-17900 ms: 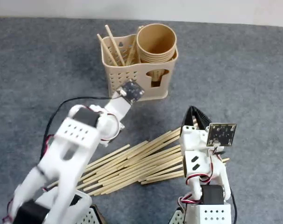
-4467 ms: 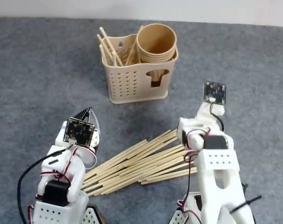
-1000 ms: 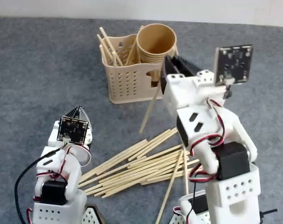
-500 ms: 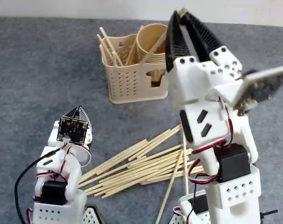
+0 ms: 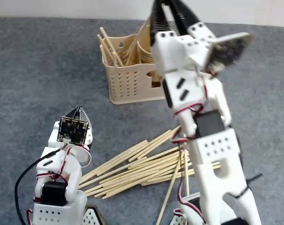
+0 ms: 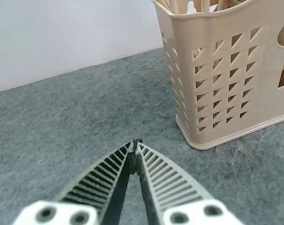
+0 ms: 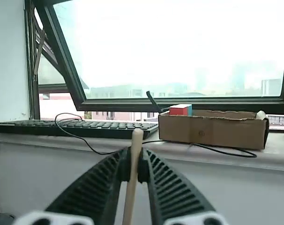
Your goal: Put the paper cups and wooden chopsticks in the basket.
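Wooden chopstick (image 7: 137, 137): clamped in right hand (image 5: 164, 8), top centre, beside beige basket (image 5: 128, 82). Left hand (image 5: 80, 110): closed, lower left.

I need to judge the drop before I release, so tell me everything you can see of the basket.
The basket is a beige, plastic-looking caddy standing upright on the grey mat. Rows of small holes perforate its walls, and a larger cutout opens in the front. Several wooden chopsticks lean in its left part. The right gripper, shut on a chopstick, hangs over its right part and hides much of it. The left gripper is shut, clear of the basket.
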{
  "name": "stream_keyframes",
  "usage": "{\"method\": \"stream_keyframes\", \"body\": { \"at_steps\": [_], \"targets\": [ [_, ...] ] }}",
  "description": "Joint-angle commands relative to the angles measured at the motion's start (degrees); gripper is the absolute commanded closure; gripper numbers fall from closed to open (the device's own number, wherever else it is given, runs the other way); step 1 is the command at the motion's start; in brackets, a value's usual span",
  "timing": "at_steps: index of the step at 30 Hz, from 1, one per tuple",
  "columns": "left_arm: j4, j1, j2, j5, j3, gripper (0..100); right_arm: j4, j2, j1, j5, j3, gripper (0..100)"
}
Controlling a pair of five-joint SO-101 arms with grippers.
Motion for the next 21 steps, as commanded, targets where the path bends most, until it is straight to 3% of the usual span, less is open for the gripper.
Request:
{"method": "stream_keyframes", "body": {
  "at_steps": [1, 10, 21],
  "targets": [
    [-1.23, -0.04, -0.4, -0.09, -0.92, 99, -3.56, 2.42, -1.36, 0.79, -3.03, 99.2],
    [-1.23, -0.04, -0.4, -0.09, -0.92, 99, -4.44, 9.27, -7.78, 13.36, -1.19, 99.2],
    [-1.23, -0.04, -0.4, -0.09, -0.84, 99, -4.44, 9.98, -10.42, 15.91, 5.23, 95.0]
  ]
}}
